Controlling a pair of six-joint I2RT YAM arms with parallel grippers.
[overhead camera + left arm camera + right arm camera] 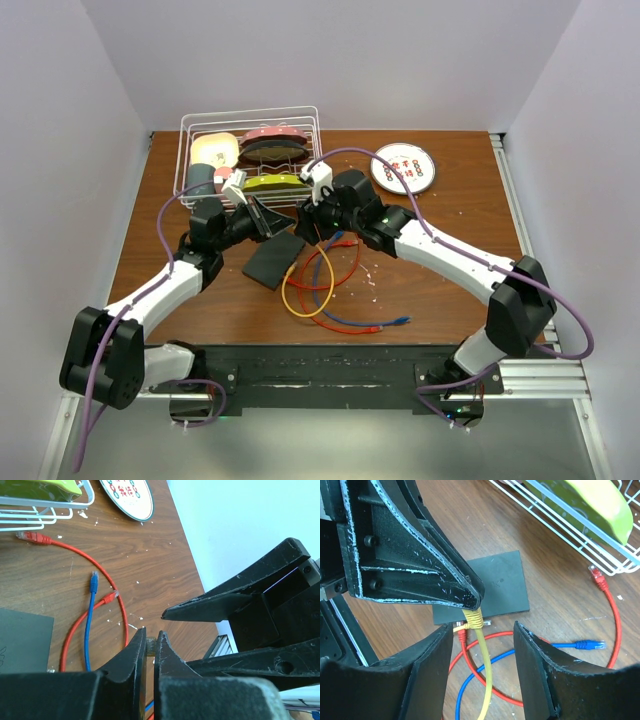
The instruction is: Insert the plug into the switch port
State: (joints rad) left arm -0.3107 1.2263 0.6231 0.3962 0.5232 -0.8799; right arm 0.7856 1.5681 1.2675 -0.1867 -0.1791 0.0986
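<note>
The yellow plug sits pinched in the closed tips of the left gripper, well above the black switch, which lies flat on the wooden table. The right gripper stands open, fingers straddling the yellow cable. A red cable and a blue cable loop nearby.
</note>
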